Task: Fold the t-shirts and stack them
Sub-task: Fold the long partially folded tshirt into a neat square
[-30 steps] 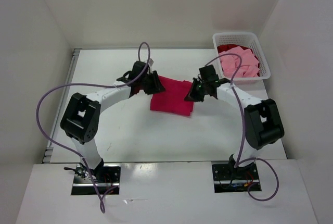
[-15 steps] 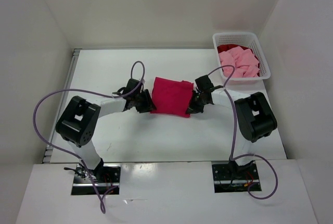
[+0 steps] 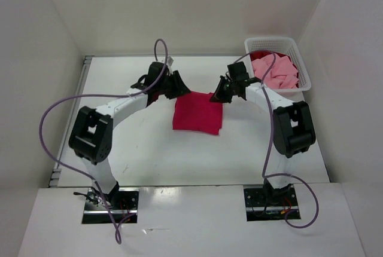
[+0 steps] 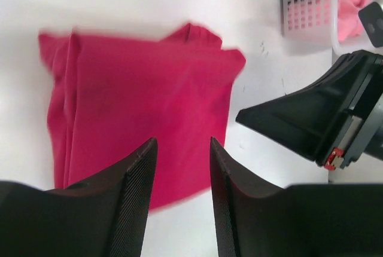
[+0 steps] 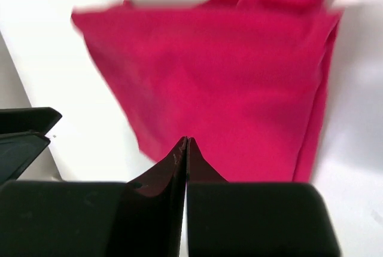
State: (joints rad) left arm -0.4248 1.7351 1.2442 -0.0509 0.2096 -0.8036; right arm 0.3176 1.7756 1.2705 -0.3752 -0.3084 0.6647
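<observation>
The bright crimson-magenta t-shirt (image 3: 197, 113) lies folded into a rough square on the white table. It also shows in the left wrist view (image 4: 137, 89) and the right wrist view (image 5: 227, 72). My left gripper (image 3: 178, 87) hovers over the shirt's far left corner, open and empty (image 4: 182, 143). My right gripper (image 3: 215, 96) is at the far right corner, shut with nothing between its tips (image 5: 187, 141). The light pink t-shirt (image 3: 276, 73) and the dark red t-shirt (image 3: 262, 55) lie crumpled in the basket.
The white lattice basket (image 3: 304, 75) stands at the table's far right corner and also shows in the left wrist view (image 4: 305, 0). White walls enclose the table on three sides. Purple cables loop above both arms.
Half a second ago both grippers were low at the shirt's left and right sides. They have since moved to its far corners. The shirt lies flat in nearly the same place.
</observation>
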